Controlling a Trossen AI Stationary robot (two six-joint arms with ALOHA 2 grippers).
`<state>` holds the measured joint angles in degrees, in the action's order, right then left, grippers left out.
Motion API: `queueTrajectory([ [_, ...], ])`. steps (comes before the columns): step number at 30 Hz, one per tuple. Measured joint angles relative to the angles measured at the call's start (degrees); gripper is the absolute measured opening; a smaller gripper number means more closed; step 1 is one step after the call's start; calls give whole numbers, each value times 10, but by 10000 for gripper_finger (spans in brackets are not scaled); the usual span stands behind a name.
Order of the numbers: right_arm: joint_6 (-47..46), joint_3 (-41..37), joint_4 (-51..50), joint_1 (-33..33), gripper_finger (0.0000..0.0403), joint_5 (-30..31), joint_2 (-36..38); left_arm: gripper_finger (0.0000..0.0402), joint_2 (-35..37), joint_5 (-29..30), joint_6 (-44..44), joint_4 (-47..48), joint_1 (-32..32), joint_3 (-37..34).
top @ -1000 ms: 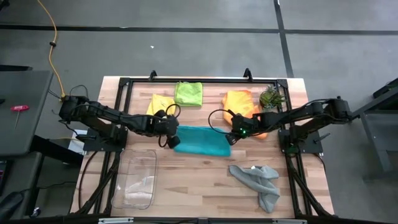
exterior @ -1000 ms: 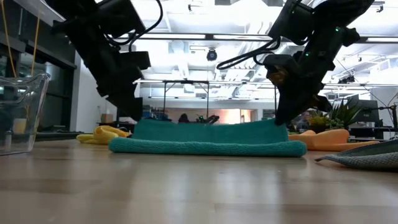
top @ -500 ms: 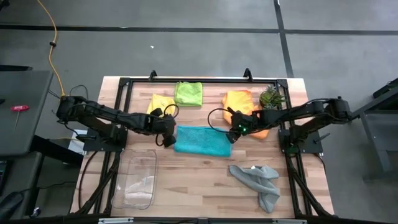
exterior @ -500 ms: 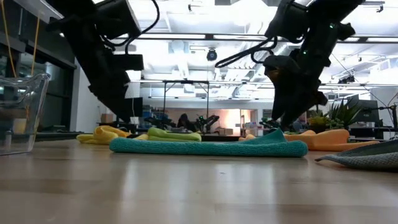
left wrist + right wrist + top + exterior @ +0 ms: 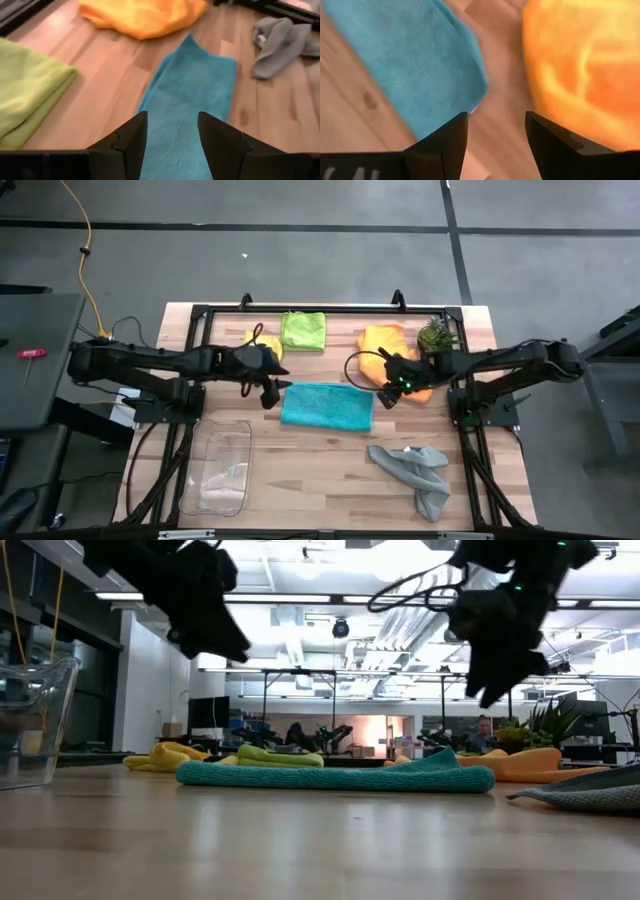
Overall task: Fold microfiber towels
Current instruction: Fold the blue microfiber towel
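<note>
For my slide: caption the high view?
Both open grippers, left and right, flank the folded teal towel.

The high camera is looking straight down from well above, taking in the whole bench (image 5: 300, 480) and the grey floor around it, while the low camera is sitting at bench-top height, facing level across the boards into the room behind. Both are catching the teal towel (image 5: 327, 406) (image 5: 335, 775) lying mid-bench. The left wrist camera is looking close down onto that teal towel (image 5: 190, 100), and the right wrist camera is hovering nearer still over its edge (image 5: 410, 60); both wrist views are sharing the orange towel (image 5: 142, 15) (image 5: 585, 70) too.
</note>
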<state>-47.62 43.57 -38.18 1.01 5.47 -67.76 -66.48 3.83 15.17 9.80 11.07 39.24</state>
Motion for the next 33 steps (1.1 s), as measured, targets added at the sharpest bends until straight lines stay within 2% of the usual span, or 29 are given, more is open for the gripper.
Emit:
queueTrajectory([
  [5,-160,-68,78,-41,191,-16,18,165,-91,-7,-4,-58,-21,0],
  [10,-251,-113,173,-62,191,-15,-7,165,-180,-10,12,-91,-32,-1],
  [14,-271,-123,238,-63,191,-12,-53,165,-222,-8,12,-94,-33,-1],
  [23,-284,-87,290,-63,191,-9,-188,165,-271,-7,12,-83,-33,-1],
  [33,-336,-48,300,-63,190,-1,-239,165,-295,-12,12,-91,-32,2],
])
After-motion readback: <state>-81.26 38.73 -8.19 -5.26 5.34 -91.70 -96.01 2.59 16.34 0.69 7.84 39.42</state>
